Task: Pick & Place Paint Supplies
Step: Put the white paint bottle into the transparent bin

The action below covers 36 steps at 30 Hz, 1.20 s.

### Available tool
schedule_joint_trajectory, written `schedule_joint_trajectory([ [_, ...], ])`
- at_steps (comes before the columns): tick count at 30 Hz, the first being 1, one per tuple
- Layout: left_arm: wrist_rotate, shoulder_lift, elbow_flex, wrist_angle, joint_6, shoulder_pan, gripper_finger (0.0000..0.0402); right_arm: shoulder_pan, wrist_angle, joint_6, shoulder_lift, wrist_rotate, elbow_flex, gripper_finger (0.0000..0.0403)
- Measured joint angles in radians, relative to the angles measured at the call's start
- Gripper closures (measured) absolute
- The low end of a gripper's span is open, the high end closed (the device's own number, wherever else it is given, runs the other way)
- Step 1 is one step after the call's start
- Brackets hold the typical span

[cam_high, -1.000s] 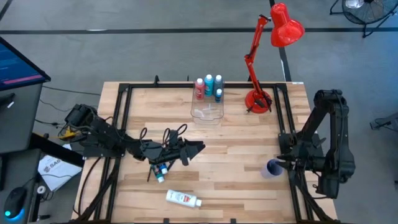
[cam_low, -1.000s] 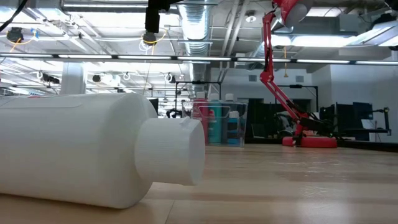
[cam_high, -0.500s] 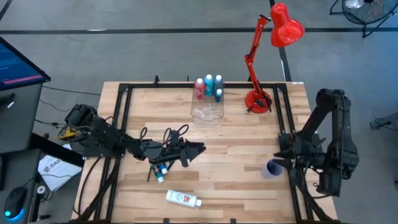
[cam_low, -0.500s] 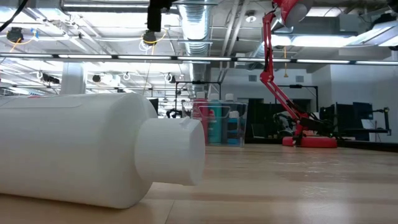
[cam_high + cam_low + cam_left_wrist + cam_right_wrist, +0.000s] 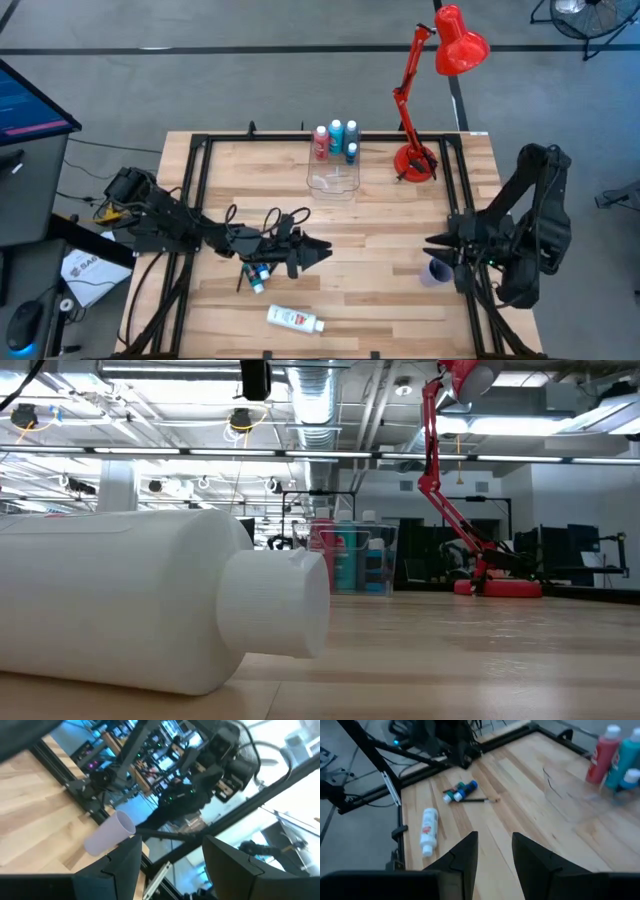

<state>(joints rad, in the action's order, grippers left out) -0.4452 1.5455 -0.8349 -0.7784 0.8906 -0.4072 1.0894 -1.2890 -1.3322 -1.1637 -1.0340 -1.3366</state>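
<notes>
My left gripper (image 5: 325,250) (image 5: 172,870) is open and empty, raised over the table's middle, just right of two small blue-green bottles (image 5: 260,274) (image 5: 460,792) that lie on their sides beside a thin dark paintbrush (image 5: 481,800). A white bottle (image 5: 293,320) (image 5: 130,610) (image 5: 427,832) lies on its side near the near edge. A red bottle (image 5: 321,142) (image 5: 601,754), a blue one (image 5: 336,133) and a small one (image 5: 351,151) stand upright at the far edge. My right gripper (image 5: 430,243) (image 5: 492,855) is open and empty, above the table's right part.
A clear box (image 5: 333,181) (image 5: 352,558) holds the upright bottles. A red desk lamp (image 5: 415,160) stands on the far right corner. A purple cup (image 5: 438,271) (image 5: 110,836) stands by the right rail under my right arm. Black frame rails run along both sides.
My right arm has swung its gripper up and toward the table's middle, away from the purple cup. My left gripper has shifted a little toward the near edge. No bottle or brush has moved.
</notes>
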Motion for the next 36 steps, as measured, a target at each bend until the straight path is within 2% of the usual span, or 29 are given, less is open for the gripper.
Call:
schedule_joint_trajectory([
  [8, 0.091, 0.0, 0.0, 0.0, -0.029, 0.018, 0.0197, -0.15, 0.292, 0.334, 0.0, 0.031, -0.011, 0.0289],
  [13, 0.21, -0.014, 0.0, 0.013, -0.03, 0.06, 0.0197, -0.25, 0.45, 0.494, -0.002, 0.12, -0.011, 0.029],
  [16, 0.246, -0.048, 0.0, 0.077, -0.057, 0.079, 0.0197, -0.31, 0.521, 0.571, -0.003, 0.181, -0.011, 0.029],
  [19, 0.263, -0.114, 0.0, 0.206, -0.094, 0.094, 0.0199, -0.368, 0.562, 0.616, -0.003, 0.225, -0.011, 0.029],
  [28, 0.274, -0.381, -0.001, 0.756, -0.242, 0.1, 0.0237, -0.53, 0.667, 0.663, -0.022, 0.338, -0.012, 0.029],
  [36, 0.399, -0.502, 0.0, 1.057, -0.265, 0.088, 0.0252, -0.658, 0.801, 0.688, -0.152, 0.49, -0.01, 0.0289],
])
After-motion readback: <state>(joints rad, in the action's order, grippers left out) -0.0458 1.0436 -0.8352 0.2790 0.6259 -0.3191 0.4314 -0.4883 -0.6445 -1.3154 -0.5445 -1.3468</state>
